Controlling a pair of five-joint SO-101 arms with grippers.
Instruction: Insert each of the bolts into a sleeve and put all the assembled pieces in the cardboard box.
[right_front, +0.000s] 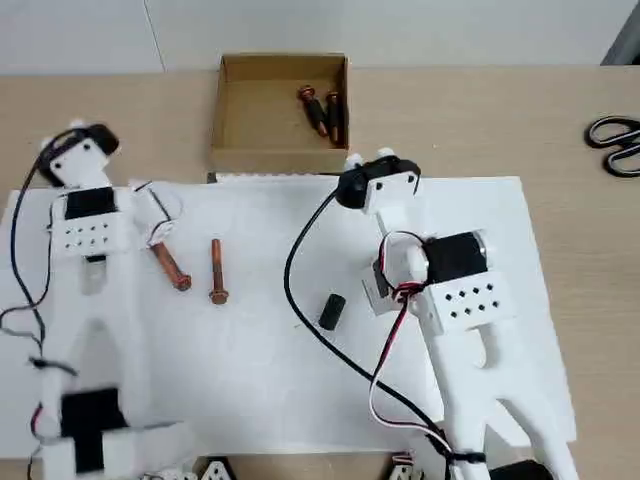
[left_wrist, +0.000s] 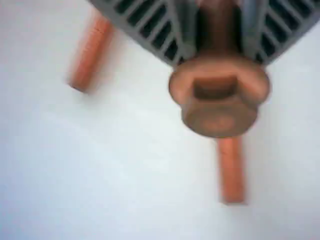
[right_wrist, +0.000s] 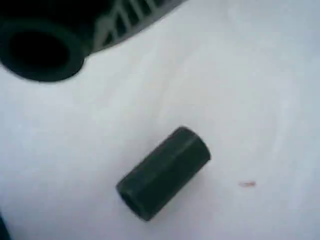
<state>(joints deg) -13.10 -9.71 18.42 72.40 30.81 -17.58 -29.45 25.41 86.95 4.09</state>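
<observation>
My left gripper (left_wrist: 217, 35) is shut on a copper bolt (left_wrist: 218, 97) whose flanged head points at the wrist camera. Two more copper bolts (right_front: 170, 266) (right_front: 217, 270) lie on the white sheet (right_front: 250, 370), just right of the left arm. My right gripper (right_wrist: 55, 35) is shut on a black sleeve (right_wrist: 37, 50), its bore facing the camera. Another black sleeve (right_wrist: 165, 172) (right_front: 331, 310) lies on the sheet just below it, left of the right arm. The cardboard box (right_front: 228, 110) at the back holds two assembled pieces (right_front: 322, 110).
Scissors (right_front: 615, 145) lie at the table's far right edge. A black cable (right_front: 300, 300) loops over the sheet beside the loose sleeve. The sheet's back edge ends at the box's front wall.
</observation>
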